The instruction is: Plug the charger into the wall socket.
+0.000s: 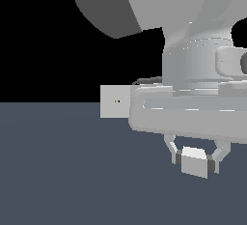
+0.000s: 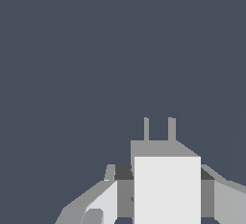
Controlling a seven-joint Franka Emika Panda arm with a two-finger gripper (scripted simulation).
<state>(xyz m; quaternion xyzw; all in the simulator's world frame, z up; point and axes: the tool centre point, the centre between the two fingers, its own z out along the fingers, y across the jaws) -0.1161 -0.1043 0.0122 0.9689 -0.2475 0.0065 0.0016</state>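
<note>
Dark floor below, black behind. My claw [image 1: 195,160] grips the charger [image 1: 195,161]; I should turn its prongs [image 2: 159,129] level toward the socket [image 1: 115,101] at ten o'clock.

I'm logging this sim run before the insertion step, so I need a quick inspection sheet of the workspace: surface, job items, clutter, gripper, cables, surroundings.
Surface: flat dark blue-grey floor, plain and unmarked.
Charger: light grey-white block between the fingers; the wrist view shows two prongs sticking out ahead of it.
Wall socket: upright light grey square plate with two tiny dark dots at its centre, standing apart from the charger, toward the exterior view's left; partly hidden by the arm.
Clutter: nothing seen.
Gripper: gripper shut on the charger, dark pads against its sides.
Cables: nothing seen.
Surroundings: black background above the floor; nothing else seen.
</note>
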